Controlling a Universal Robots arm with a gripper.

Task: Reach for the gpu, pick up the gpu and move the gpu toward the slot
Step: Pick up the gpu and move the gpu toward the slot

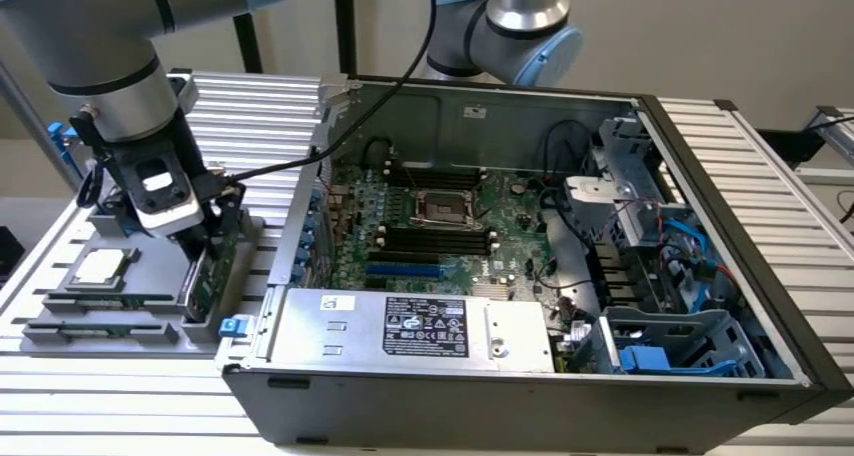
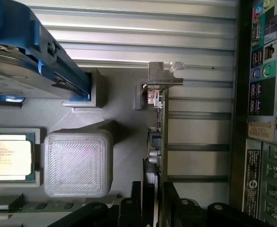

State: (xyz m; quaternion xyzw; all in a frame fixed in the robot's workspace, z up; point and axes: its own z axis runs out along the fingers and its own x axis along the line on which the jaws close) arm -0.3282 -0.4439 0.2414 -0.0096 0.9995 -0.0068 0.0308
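The gpu (image 2: pixel 160 135) is a thin green card standing on edge in a grey holder (image 2: pixel 124 137), its silvery bracket (image 2: pixel 164 75) at the far end. In the exterior view the gpu (image 1: pixel 211 276) stands at the holder's right side, just outside the computer case. My gripper (image 2: pixel 152 201) straddles the card's upper edge, one dark finger (image 2: pixel 130 208) on each side, pressed close against it. Seen from outside, my gripper (image 1: pixel 203 241) is low over the card, which still sits in the holder. The blue slot (image 1: pixel 403 272) lies on the motherboard inside the case.
A square silver processor chip (image 1: pixel 104 268) lies in the holder at the exterior view's left. A hard drive with blue rails (image 2: pixel 30 61) rests beside it. The open computer case (image 1: pixel 534 266) has a tall side wall (image 1: pixel 315 176) next to the holder. A black cable (image 1: pixel 287 164) hangs by the wrist.
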